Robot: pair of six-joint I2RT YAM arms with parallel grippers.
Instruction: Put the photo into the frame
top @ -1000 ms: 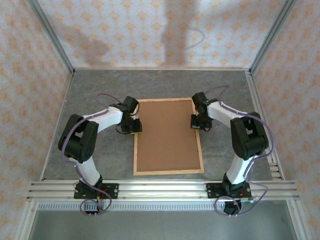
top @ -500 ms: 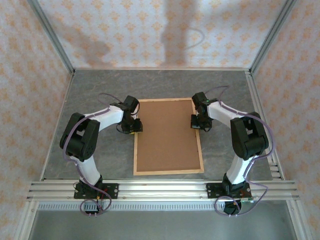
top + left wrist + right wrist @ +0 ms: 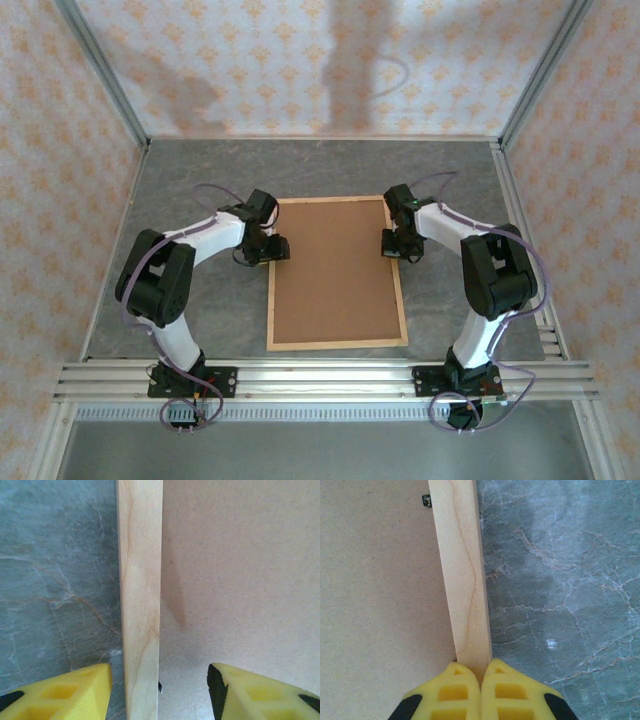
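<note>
Grey marbled table (image 3: 200, 180), patterned walls (image 3: 280, 60). The frame (image 3: 337, 345) lies flat mid-table, a brown board (image 3: 335, 270) hiding its inside. Left gripper (image 3: 160, 677) gapes astride the left rail; right gripper (image 3: 481, 680) is closed, tips touching the right rail.

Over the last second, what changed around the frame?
The left gripper opened: its jaws now stand apart on either side of the frame's left strip, apparently letting it go, and from above it looks nudged slightly toward the board. The right gripper stayed shut on the right strip; frame and board did not move.
</note>
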